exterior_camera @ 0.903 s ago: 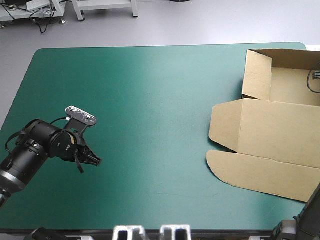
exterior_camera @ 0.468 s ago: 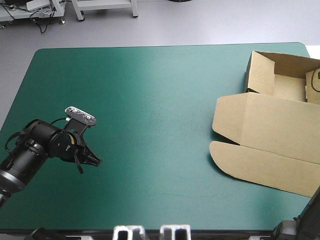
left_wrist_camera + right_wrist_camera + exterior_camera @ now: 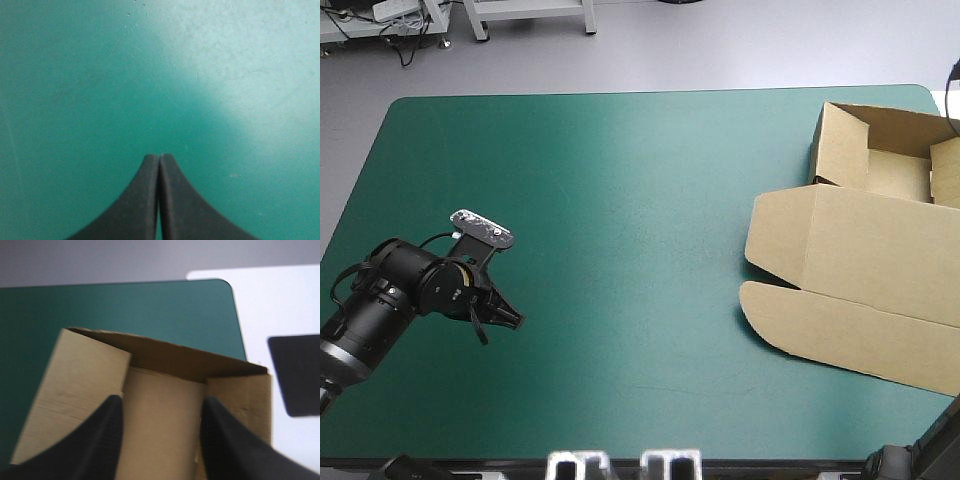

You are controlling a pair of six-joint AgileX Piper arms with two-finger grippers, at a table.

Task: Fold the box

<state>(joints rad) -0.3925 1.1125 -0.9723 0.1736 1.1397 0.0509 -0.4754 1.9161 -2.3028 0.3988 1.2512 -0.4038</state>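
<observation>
The brown box point(image 3: 865, 250) lies at the right end of the bench point(image 3: 620, 180), well apart from the left jaws and directly ahead of the right jaws. Its tray point(image 3: 895, 165) sits by the far right corner with its walls raised. The side wall point(image 3: 838, 148) facing the bench's middle stands upright and meets a far wall at the corner. The lid point(image 3: 875, 245) lies flat on the teal-green cover point(image 3: 620, 350) on the tray's near side. A small side flap point(image 3: 772, 232) on the lid points toward the left arm's side, and a long rounded flap point(image 3: 840, 335) lies flat along the lid's near edge. The left arm point(image 3: 390, 295) reaches over the near left part of the bench. The left jaws are closed: their two black fingers point(image 3: 145, 200) meet in one pointed arch, with bare cover ahead of and under them. The right jaws are open, their black fingers point(image 3: 95, 440) standing apart with the inside of the tray point(image 3: 162, 405) showing between them. One raised wall point(image 3: 82, 385) runs ahead of one finger, the far wall point(image 3: 190, 357) crosses ahead of both, and a shorter wall point(image 3: 240, 400) stands ahead of the other finger. These fingers do not touch the board.
</observation>
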